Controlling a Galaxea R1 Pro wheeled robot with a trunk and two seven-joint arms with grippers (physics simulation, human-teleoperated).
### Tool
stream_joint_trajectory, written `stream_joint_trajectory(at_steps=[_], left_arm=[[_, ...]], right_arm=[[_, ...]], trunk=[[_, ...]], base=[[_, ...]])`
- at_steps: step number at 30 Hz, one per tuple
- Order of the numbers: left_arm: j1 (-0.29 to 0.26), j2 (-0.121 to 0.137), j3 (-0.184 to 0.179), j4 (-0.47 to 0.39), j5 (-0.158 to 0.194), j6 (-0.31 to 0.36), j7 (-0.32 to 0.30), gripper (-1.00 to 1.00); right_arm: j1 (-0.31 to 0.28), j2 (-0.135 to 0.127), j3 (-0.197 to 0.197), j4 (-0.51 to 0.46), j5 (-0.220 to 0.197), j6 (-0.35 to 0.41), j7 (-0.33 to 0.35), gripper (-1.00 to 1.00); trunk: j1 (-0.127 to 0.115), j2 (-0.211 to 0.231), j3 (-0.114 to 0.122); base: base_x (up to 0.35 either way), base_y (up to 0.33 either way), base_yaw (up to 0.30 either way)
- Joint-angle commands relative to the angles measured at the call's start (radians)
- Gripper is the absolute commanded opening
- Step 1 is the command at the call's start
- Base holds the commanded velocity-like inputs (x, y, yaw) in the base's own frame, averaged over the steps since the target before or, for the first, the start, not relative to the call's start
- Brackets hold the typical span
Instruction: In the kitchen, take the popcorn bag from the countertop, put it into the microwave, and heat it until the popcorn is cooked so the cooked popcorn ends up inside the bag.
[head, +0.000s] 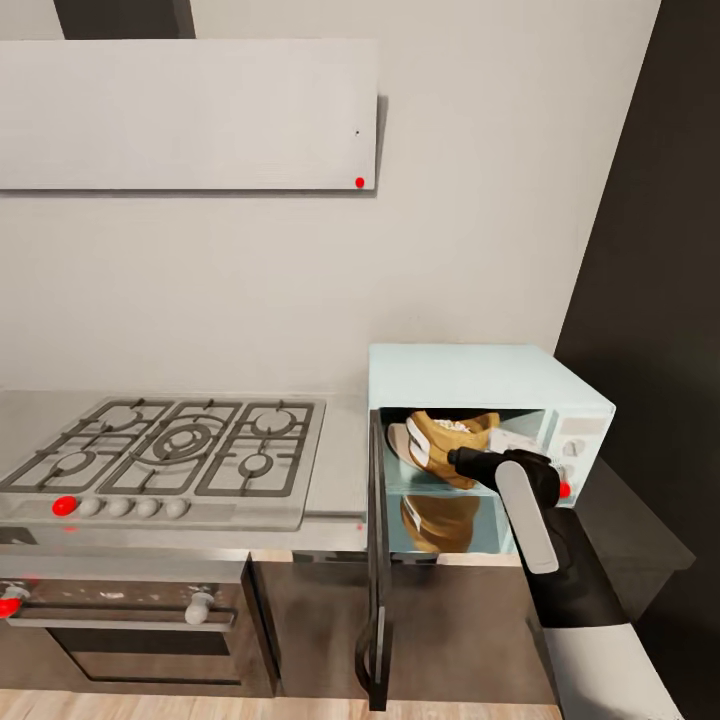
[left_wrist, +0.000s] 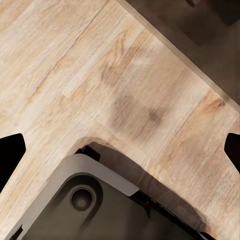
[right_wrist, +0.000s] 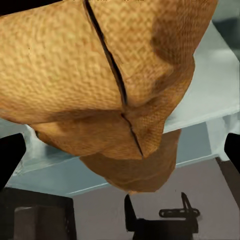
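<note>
The pale mint-blue microwave (head: 480, 375) stands on the grey countertop (head: 342, 470) with its dark door (head: 379, 560) swung fully open toward me. The tan popcorn bag (head: 455, 442) sits tilted inside the cavity, pale popcorn (head: 453, 424) showing at its rolled rim. My right gripper (head: 463, 462) reaches into the opening, right at the bag's front. In the right wrist view the bag (right_wrist: 100, 85) looms close, the gripper (right_wrist: 120, 155) open with its fingertips (right_wrist: 11, 157) wide apart on either side. My left gripper (left_wrist: 120, 150) hangs open over the wood floor (left_wrist: 100, 75).
A gas hob (head: 170, 450) lies left of the microwave, with a black oven (head: 130, 625) under it and a range hood (head: 190, 115) above. A dark tall cabinet (head: 660, 300) closes the right side. My own base (left_wrist: 90, 205) shows below the left gripper.
</note>
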Motion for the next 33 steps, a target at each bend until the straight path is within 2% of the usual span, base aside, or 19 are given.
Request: stream_joint_trajectory(at_steps=[1,9,10,12,14,16,19,24,28,33], left_arm=[[0.0,-0.002,0.004,-0.003,0.01,0.008,-0.004,1.0],[0.0,-0.002,0.004,-0.003,0.01,0.008,-0.005,1.0],[0.0,-0.002,0.003,-0.003,0.01,0.008,-0.006,1.0],[0.0,-0.002,0.003,-0.003,0.01,0.008,-0.006,1.0],[0.0,-0.002,0.003,-0.004,0.01,0.008,-0.006,1.0],[0.0,-0.002,0.003,-0.004,0.01,0.008,-0.006,1.0],[0.0,-0.002,0.003,-0.004,0.01,0.008,-0.006,1.0],[0.0,-0.003,0.002,-0.004,0.01,0.008,-0.006,1.0],[0.0,-0.002,0.001,-0.004,0.01,0.008,-0.009,1.0],[0.0,-0.002,0.001,-0.004,0.01,0.008,-0.012,1.0]], right_arm=[[-0.001,-0.001,0.006,0.006,-0.007,-0.007,0.011,1.0],[-0.009,-0.002,0.018,0.116,-0.003,-0.129,0.1,1.0],[-0.014,-0.004,0.015,0.149,0.001,-0.165,0.144,1.0],[-0.03,-0.004,0.015,0.202,0.002,-0.223,0.161,1.0],[-0.046,-0.004,0.016,0.25,0.001,-0.248,0.176,1.0],[-0.06,-0.005,0.017,0.29,0.006,-0.276,0.222,1.0],[-0.093,-0.006,0.017,0.366,0.032,-0.331,0.279,1.0],[-0.134,-0.006,0.017,0.432,0.04,-0.353,0.29,1.0],[-0.199,-0.006,0.018,0.561,0.039,-0.432,0.295,1.0],[-0.219,-0.004,0.025,0.596,0.041,-0.452,0.296,1.0]], trunk=[[0.0,-0.001,-0.001],[0.0,-0.001,-0.001],[0.0,-0.001,-0.001],[0.0,-0.001,-0.001],[0.0,-0.001,-0.001],[0.0,-0.001,-0.001],[0.0,-0.001,-0.001],[0.0,-0.001,-0.001],[0.0,-0.001,-0.001],[0.0,-0.001,-0.001]], base=[[0.0,0.0,0.0],[0.0,0.0,0.0],[0.0,0.0,0.0],[0.0,0.0,0.0],[0.0,0.0,0.0],[0.0,0.0,0.0],[0.0,0.0,0.0],[0.0,0.0,0.0],[0.0,0.0,0.0],[0.0,0.0,0.0]])
